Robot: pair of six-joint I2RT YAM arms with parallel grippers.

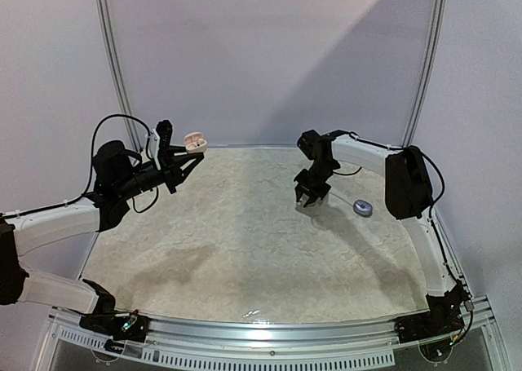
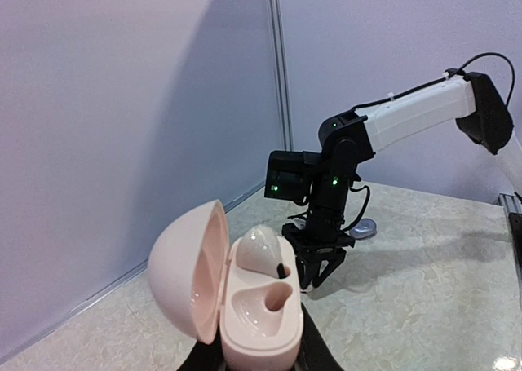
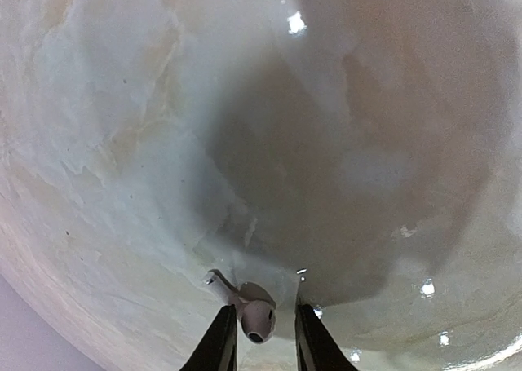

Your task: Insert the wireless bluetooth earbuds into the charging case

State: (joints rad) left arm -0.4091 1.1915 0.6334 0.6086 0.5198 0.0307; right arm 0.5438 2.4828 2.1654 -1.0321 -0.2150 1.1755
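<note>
Halfway: your left claw [image 1: 181, 157] pinches the open pink oval plastic case [image 2: 245, 306] above the table's [image 1: 245, 249] far-left corner, one pale glossy bud [image 2: 261, 249] seated. Your right claw [image 3: 265, 312], narrowly spread, straddles the second bud [image 3: 254, 318] just right of the table's middle.

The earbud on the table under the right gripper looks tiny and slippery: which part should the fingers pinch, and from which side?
Pinch the earbud by its rounded bulb, straight down from above. It lies flat on the table with its thin stem pointing away, and the right gripper straddles the bulb, so closing there seems surest.
</note>
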